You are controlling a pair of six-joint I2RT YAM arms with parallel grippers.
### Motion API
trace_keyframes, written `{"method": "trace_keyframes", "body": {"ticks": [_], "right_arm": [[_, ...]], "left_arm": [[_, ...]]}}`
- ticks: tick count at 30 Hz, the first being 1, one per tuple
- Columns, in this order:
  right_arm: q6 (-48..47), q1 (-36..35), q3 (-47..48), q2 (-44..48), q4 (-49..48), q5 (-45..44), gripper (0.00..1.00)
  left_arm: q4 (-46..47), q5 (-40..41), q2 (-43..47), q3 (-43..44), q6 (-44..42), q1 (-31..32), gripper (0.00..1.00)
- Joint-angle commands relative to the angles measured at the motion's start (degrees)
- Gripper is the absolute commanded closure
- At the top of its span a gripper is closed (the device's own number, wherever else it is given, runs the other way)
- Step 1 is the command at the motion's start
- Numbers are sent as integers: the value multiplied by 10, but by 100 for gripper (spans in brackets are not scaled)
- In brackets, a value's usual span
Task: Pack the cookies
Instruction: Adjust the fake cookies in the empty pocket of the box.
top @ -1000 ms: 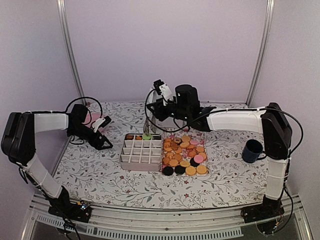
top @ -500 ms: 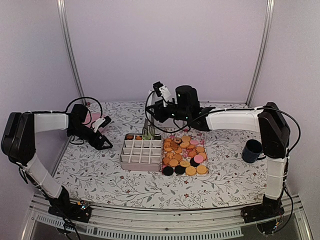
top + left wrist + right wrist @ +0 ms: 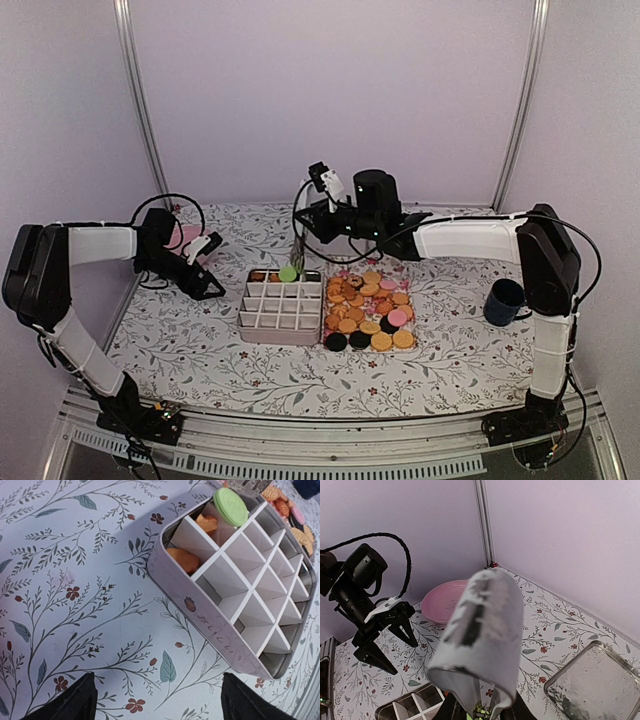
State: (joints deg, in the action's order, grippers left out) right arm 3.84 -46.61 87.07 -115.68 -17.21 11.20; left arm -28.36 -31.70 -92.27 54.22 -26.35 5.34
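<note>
The cookies (image 3: 368,305), mostly golden-orange with a few black and pink, lie heaped in a flat tray right of the white divided box (image 3: 281,305). A green cookie (image 3: 288,272) rests on the box's back dividers; it also shows in the left wrist view (image 3: 230,506), near two orange cookies (image 3: 182,560) inside compartments. My right gripper (image 3: 306,226) is shut on metal tongs (image 3: 297,250) that hang just above the green cookie; the tongs (image 3: 485,630) fill the right wrist view. My left gripper (image 3: 212,290) is open and empty above the cloth left of the box (image 3: 235,640).
A large pink plate (image 3: 185,237) sits at the back left, also in the right wrist view (image 3: 445,600). A dark blue mug (image 3: 505,302) stands at the right. A silver metal tray (image 3: 592,690) lies behind the cookie tray.
The tongs have stayed just above the box, and the green cookie shows again on the back dividers. The box has shifted a little to the left. The left arm has not moved.
</note>
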Motion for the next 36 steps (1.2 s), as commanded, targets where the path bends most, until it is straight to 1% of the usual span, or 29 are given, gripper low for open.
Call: {"method": "trace_keyframes", "body": {"ticks": [1, 7, 13, 18, 23, 30, 36], "right_arm": [[1, -1, 4, 26, -21, 3, 89], [-20, -9, -10, 52, -19, -42, 89], [-57, -36, 11, 51, -23, -105, 88], [-52, -53, 41, 24, -27, -84, 87], [-44, -60, 59, -8, -23, -82, 88], [-46, -60, 27, -3, -15, -102, 88], [-49, -60, -12, 20, -13, -116, 89]], "left_arm": [[1, -4, 14, -3, -3, -4, 14], [1, -4, 13, -3, -1, -4, 14], [1, -4, 15, -2, 1, -4, 14], [2, -3, 16, -3, 2, -4, 14], [1, 1, 20, -1, 1, -3, 14], [1, -2, 20, 0, -2, -4, 14], [0, -2, 20, 2, -2, -5, 14]]}}
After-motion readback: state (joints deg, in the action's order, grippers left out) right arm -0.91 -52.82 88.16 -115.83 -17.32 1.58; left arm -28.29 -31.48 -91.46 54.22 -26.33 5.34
